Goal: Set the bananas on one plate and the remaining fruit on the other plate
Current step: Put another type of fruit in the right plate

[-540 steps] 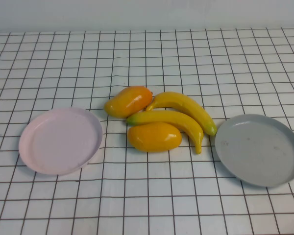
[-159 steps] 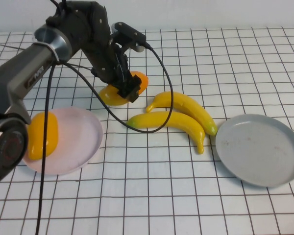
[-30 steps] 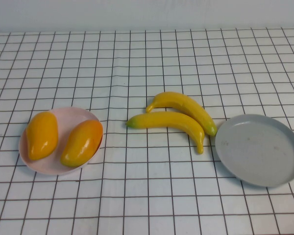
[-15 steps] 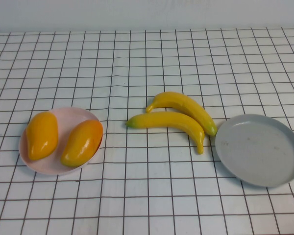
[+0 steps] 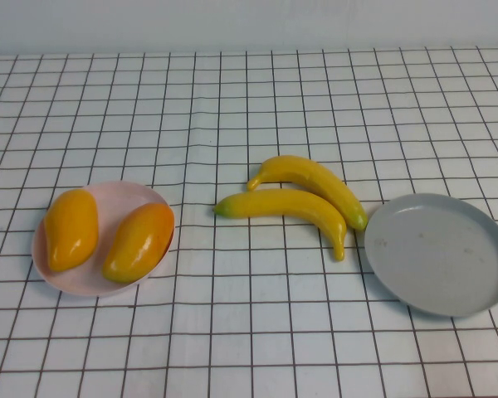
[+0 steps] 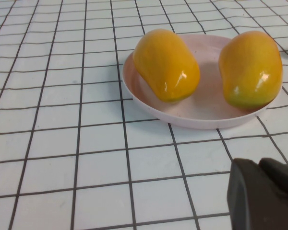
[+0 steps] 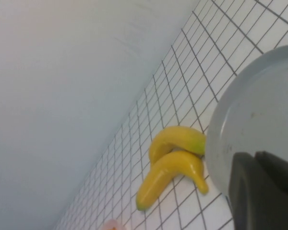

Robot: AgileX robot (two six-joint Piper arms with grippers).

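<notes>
Since the earlier frames, both mangoes [image 5: 108,235] had moved from the bench [image 5: 249,332] centre onto the pink plate [image 5: 153,199], and the left arm had withdrawn. The left gripper [image 6: 264,196] hung just beside that plate and the right gripper [image 7: 264,189] short of the grey plate [image 5: 440,253], jaws together (holding nothing). Remaining step: the bananas [image 5: 303,199], glossy, curved, near the shallow rimmed grey plate, probably needed a right-arm grasp.

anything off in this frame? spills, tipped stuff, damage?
Nothing stands out. Both mangoes lie in the pink plate, the right one reaching its rim. The two bananas lie side by side on the table, beside the bare grey plate. Left gripper and right gripper are shut, pulled back.
</notes>
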